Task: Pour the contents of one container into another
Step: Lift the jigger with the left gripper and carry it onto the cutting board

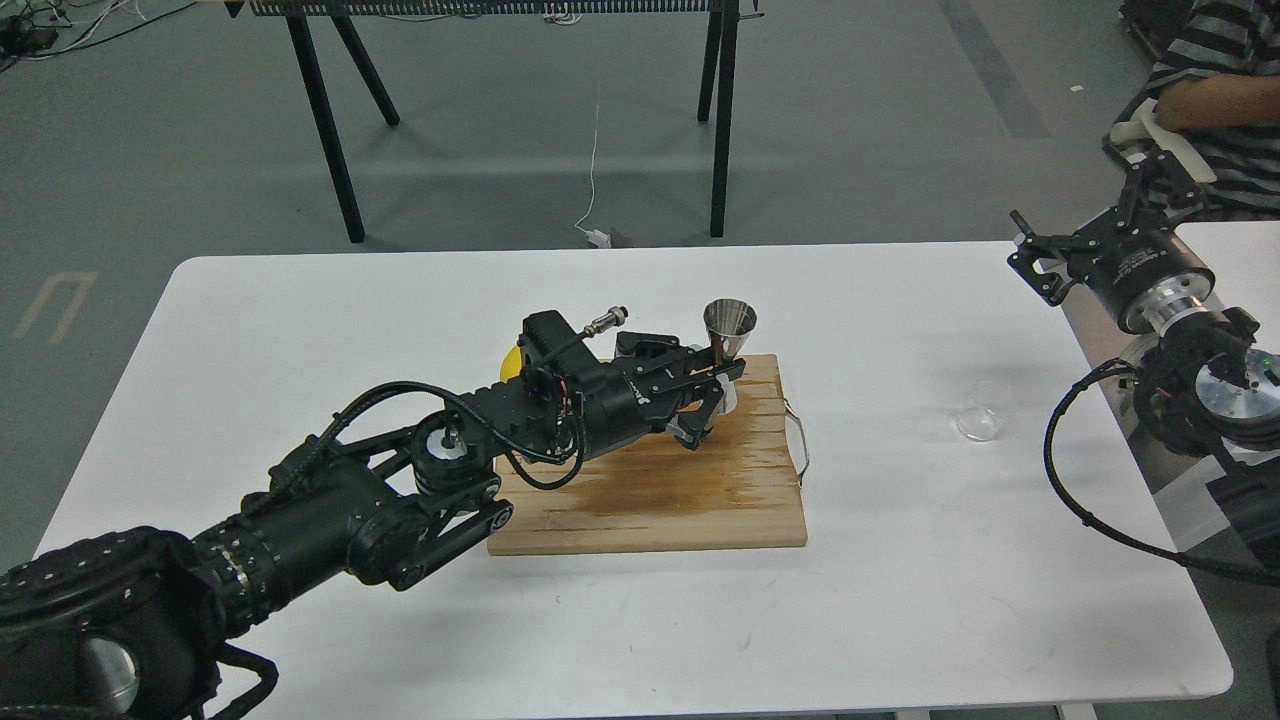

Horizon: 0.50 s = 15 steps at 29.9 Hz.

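The silver hourglass-shaped jigger [729, 335] is held upright above the far right corner of the wooden cutting board [700, 490], with my left gripper [715, 385] shut on its waist. My left arm lies across the board from the lower left. The small clear glass cup [980, 415] rests on the white table right of the board, untouched. My right gripper [1095, 220] hovers open past the table's far right corner, well above and behind the cup.
A yellow lemon [511, 364] peeks out behind my left arm at the board's far left corner. The board has a wet stain and a wire handle [800, 440] on its right side. A person in a striped shirt [1215, 100] sits at the far right.
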Tool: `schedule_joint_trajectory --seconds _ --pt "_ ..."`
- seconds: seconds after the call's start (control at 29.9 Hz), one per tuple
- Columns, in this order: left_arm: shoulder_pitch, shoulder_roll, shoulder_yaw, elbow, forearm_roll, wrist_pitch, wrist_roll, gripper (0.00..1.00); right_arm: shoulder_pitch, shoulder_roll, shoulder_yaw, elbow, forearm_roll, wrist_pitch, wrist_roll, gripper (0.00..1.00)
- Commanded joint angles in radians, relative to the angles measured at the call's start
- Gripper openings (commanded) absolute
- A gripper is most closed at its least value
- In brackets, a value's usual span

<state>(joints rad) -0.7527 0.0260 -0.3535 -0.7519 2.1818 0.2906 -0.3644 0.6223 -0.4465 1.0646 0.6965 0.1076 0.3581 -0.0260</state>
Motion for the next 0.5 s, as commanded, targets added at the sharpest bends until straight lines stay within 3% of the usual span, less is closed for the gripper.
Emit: schedule_joint_trajectory --seconds 0.0,0.3,0.47 --pt "0.001 -0.026 0.005 0.084 0.000 0.051 -0.005 0.00 -0.001 0.002 0.000 0.001 0.000 -0.001 0.000 0.99" --pt "0.003 -0.026 0.083 0.262 0.000 0.169 -0.014 0.00 0.002 0.003 -0.002 0.003 0.000 -0.002 0.000 0.99" --pt "0.012 -0.026 0.117 0.278 0.000 0.194 -0.013 0.00 0.004 0.002 -0.003 0.006 0.000 -0.002 0.000 0.99"
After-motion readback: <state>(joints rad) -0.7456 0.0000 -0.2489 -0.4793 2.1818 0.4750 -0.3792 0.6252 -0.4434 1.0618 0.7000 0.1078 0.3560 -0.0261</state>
